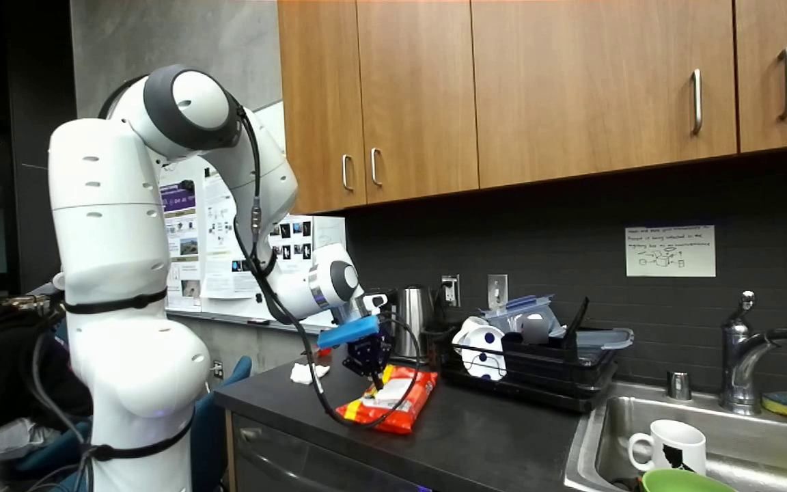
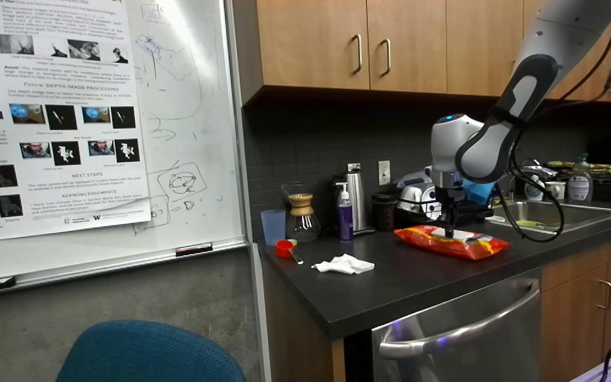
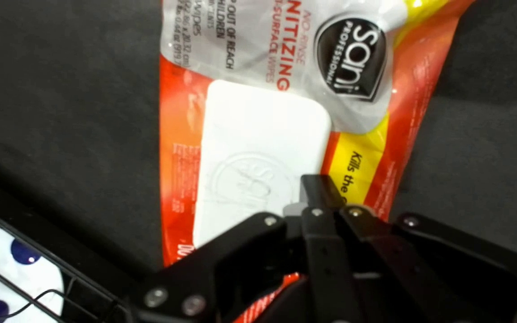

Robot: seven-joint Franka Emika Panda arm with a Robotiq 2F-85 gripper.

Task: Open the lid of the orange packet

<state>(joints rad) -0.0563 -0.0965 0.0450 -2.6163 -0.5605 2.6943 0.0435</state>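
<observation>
The orange packet (image 3: 177, 116) of wipes lies flat on the dark counter and shows in both exterior views, under my gripper (image 2: 449, 233). Its lid looks like a white, rounded rectangular plate (image 3: 258, 134) with an embossed round logo, lying flat against the packet. In the wrist view my gripper (image 3: 319, 190) is shut, the fingertips together with nothing seen between them. They sit over the lid's edge beside the yellow stripe; whether they touch it I cannot tell. My gripper's linkage hides the lower part of packet and lid.
A black dish rack (image 1: 516, 393) with dishes stands beside the packet, its edge near the gripper in the wrist view. Further off are a steel kettle (image 2: 358, 201), a purple bottle (image 2: 346, 220), a crumpled white tissue (image 2: 343, 264) and a red scoop (image 2: 284, 248). A sink (image 1: 591, 451) lies past the rack.
</observation>
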